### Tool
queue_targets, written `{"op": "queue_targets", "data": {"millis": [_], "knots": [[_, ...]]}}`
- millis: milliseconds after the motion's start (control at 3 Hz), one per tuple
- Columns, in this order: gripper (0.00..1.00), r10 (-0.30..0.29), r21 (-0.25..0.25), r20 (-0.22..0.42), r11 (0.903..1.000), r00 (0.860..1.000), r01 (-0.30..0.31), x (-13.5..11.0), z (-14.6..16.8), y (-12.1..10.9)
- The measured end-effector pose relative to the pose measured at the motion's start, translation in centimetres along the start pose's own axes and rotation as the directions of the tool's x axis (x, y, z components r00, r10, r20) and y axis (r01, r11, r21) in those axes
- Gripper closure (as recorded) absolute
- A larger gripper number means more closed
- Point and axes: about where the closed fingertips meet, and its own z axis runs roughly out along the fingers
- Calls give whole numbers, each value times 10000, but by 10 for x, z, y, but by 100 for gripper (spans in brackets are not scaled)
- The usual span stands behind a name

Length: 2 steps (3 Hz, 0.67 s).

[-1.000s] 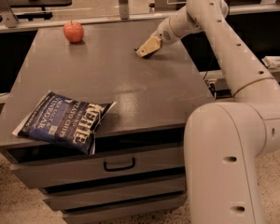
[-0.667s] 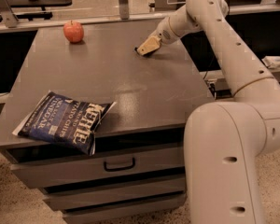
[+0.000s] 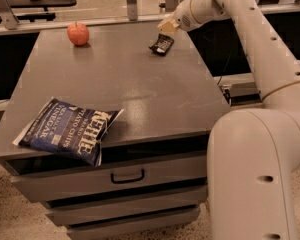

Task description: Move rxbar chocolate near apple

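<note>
The rxbar chocolate point(image 3: 161, 45) is a small black wrapper with faint white print. It lies below my gripper point(image 3: 165, 32), on the far right part of the grey table point(image 3: 140, 89). The gripper's tan fingers are above the bar. The red-orange apple point(image 3: 78, 33) stands at the far left of the table, well to the left of the bar and gripper. The white arm reaches in from the right.
A large blue Kettle chip bag point(image 3: 70, 130) lies at the table's front left corner, overhanging the edge. Drawers point(image 3: 126, 176) sit under the table front. A ledge with metal posts point(image 3: 131, 1) runs behind the table.
The gripper has risen from the tabletop at the far right, and the black bar, hidden under it before, now shows lying on the table beneath the fingers. The apple and chip bag have not moved.
</note>
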Motion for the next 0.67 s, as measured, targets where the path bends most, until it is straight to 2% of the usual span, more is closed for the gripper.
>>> {"op": "queue_targets", "data": {"millis": [333, 667], "knots": [[100, -67, 37, 50, 10000, 10000, 67, -3, -2, -1], [82, -65, -30, 37, 10000, 10000, 65, -2, 3, 1]]}}
